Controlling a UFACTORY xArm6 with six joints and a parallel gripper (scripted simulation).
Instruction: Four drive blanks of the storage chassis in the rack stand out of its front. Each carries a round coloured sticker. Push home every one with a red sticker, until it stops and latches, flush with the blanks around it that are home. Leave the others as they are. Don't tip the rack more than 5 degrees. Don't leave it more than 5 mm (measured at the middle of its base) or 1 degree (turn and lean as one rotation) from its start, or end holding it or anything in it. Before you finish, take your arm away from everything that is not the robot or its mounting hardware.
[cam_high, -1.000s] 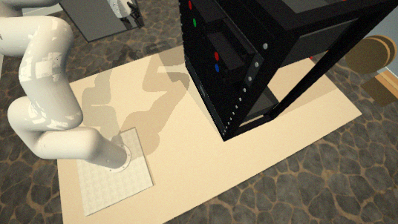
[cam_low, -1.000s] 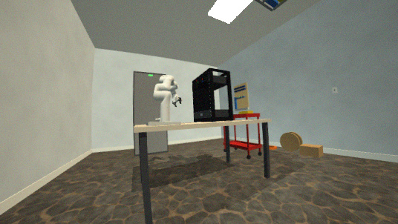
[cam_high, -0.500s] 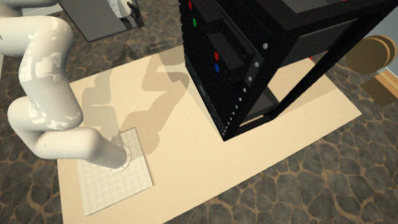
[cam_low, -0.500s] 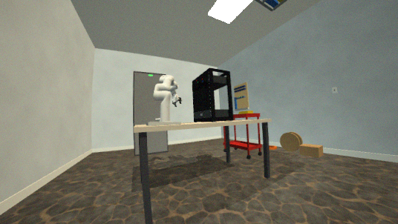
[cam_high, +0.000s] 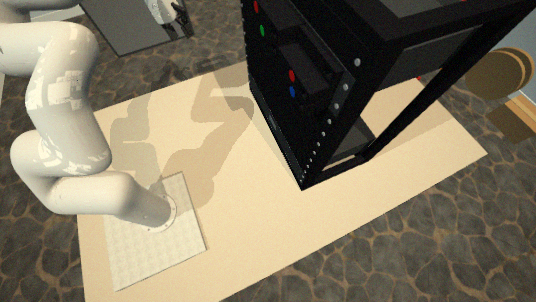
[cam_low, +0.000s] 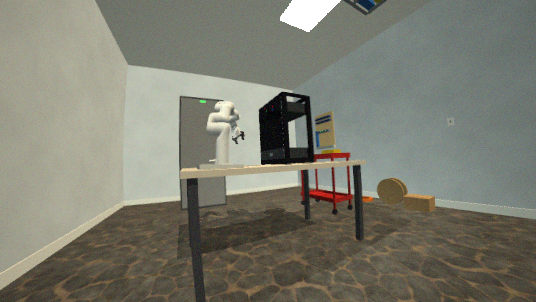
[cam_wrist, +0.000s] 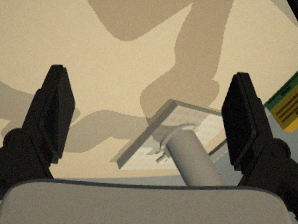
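Note:
The black rack (cam_high: 350, 75) stands on the beige table top, its front facing left. On its front I see four stickers: red (cam_high: 256, 6) at the top, green (cam_high: 262, 30) below it, another red one (cam_high: 291, 75) lower down, and blue (cam_high: 292, 91) just beneath. My gripper (cam_high: 177, 20) hangs at the top of the top view, left of the rack's front and well apart from it. It is open and empty. In the wrist view its two black fingers stand wide apart over the table top. In the exterior view the gripper (cam_low: 238, 136) is left of the rack (cam_low: 285, 128).
The arm's base sits on a pale plate (cam_high: 150, 235) at the table's left. A red cart (cam_low: 330, 175), a round wooden disc (cam_low: 392, 190) and a cardboard box (cam_low: 419, 202) stand on the floor beyond the table. A grey door (cam_low: 200, 150) is behind the arm.

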